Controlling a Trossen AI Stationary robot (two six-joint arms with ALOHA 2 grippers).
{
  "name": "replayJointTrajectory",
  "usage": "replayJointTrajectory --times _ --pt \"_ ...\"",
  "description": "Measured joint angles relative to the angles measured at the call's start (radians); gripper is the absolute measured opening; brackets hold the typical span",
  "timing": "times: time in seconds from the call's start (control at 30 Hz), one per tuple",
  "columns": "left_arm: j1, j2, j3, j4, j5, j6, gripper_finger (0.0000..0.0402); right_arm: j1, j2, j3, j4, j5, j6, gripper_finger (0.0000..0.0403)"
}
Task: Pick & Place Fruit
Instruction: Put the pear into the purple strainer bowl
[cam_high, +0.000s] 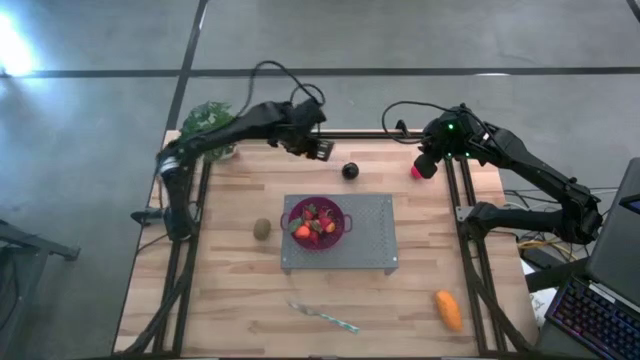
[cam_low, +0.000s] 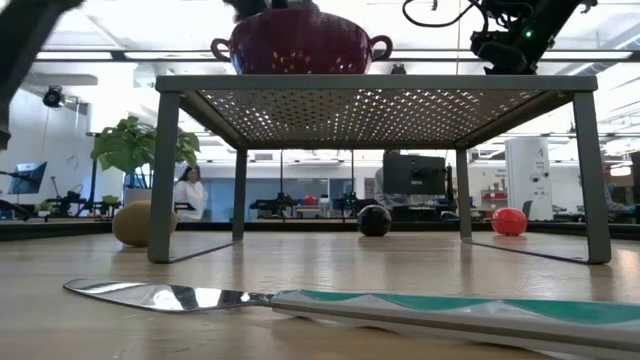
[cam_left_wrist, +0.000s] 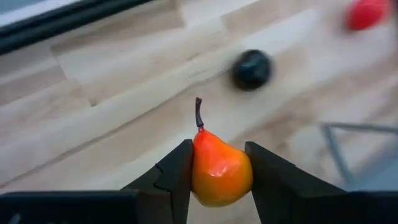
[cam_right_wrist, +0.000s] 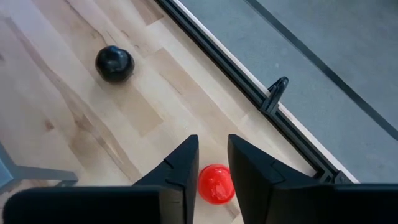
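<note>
No brand, label or readable writing is showing on any object.

Counts: one dark plum (cam_high: 350, 170), one pink-red ball (cam_high: 417, 170), one kiwi (cam_high: 262, 229), one oblong orange fruit (cam_high: 449, 310), one orange-red pear (cam_left_wrist: 219, 172), one knife (cam_high: 324, 317), one red colander (cam_high: 317, 222), one metal rack (cam_high: 370, 240), one leafy plant (cam_high: 208, 120). Strawberries (cam_high: 312, 226) are lying in the colander; exact number cannot be told.

Left gripper (cam_left_wrist: 219, 177) is hovering over the table's far edge, left of the plum, its two fingers (cam_left_wrist: 177, 177) pinching the pear by its sides, stem pointing up away from the jaws.

Right gripper (cam_right_wrist: 213, 180) is hanging at the far right corner, directly above the pink-red ball. Its fingers are standing a narrow gap apart; the ball is showing through that gap on the wood below. They are not touching it.

The colander is sitting on top of the perforated rack, mid-table. The kiwi is resting on the wood just left of the rack. The plum is lying on the wood behind the rack, the ball well to its right. The oblong orange fruit is lying near the front right corner. The knife, teal handle and silver blade, is lying in front of the rack.

In the low view a person (cam_low: 188, 193) is standing in the room beyond the table.
</note>
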Motion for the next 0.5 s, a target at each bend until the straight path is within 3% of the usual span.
replayJointTrajectory --times 0.23,0.33,0.5 --pt "-0.114 -0.217 0.000 -0.022 -0.026 0.052 0.0138 0.000 0.000 0.000 0.001 0.000 0.000 0.0098" --pt "-0.217 -0.280 0.000 -0.022 -0.045 0.082 0.0138 0.000 0.000 0.000 0.002 0.000 -0.002 0.0102" --pt "-0.426 -0.317 -0.002 -0.020 -0.163 0.093 0.0138 0.000 0.000 0.000 0.005 0.000 0.005 0.0100"
